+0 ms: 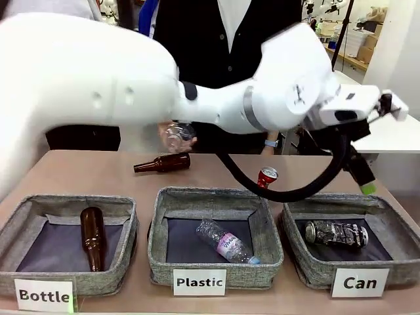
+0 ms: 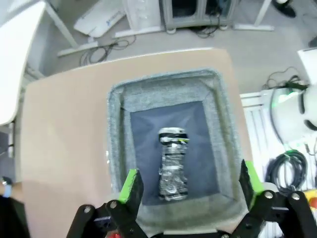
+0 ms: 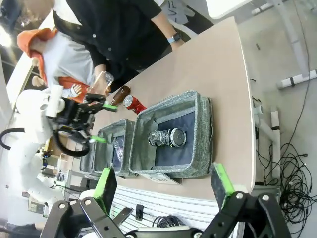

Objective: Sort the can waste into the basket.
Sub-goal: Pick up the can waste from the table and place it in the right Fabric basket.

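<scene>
Left arm reaches right across the table (image 1: 85, 172) and its left gripper (image 2: 189, 178) hangs over the Can basket (image 1: 308, 274) with the jaws wide apart and nothing in them. The black-and-silver can (image 1: 336, 233) lies on its side on the dark lining inside that basket, straight below the green pads. The red can (image 1: 267, 176) isn't sorted yet: it's tilted on the table behind the baskets, roughly between the Plastic basket (image 1: 157, 249) and the Can one. Right gripper (image 3: 163, 179) is off past the table's edge beside the Can basket, spread wide too, holding nothing
</scene>
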Tool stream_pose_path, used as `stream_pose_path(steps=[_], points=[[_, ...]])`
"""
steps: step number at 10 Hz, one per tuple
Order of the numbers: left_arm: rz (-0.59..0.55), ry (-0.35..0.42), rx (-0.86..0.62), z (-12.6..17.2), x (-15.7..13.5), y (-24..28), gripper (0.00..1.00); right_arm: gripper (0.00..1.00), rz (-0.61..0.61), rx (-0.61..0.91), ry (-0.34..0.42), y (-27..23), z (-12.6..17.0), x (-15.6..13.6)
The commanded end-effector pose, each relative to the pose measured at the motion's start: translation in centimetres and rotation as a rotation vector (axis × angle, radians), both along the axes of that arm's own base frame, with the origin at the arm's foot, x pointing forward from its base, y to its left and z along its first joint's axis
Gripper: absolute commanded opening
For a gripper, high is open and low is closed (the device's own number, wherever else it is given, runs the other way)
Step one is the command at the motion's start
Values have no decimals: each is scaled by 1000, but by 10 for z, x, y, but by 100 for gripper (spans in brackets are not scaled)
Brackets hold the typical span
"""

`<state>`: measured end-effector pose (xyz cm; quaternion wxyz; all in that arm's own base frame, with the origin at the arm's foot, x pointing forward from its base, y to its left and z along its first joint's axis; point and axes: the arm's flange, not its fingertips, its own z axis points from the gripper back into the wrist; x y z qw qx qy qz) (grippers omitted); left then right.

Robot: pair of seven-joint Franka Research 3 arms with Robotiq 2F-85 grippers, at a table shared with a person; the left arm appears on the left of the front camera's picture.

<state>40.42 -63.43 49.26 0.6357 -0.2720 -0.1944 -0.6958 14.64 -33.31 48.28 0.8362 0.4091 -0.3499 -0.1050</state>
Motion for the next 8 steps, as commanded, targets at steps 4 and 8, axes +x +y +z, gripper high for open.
stream_pose_path(steps=[4,8], points=[[-12,19,-211,50,-26,138,100,100,124,-52,53,55,-3,28],[-130,-83,-393,31,-42,86,100,100,139,-80,81,72,-6,37]])
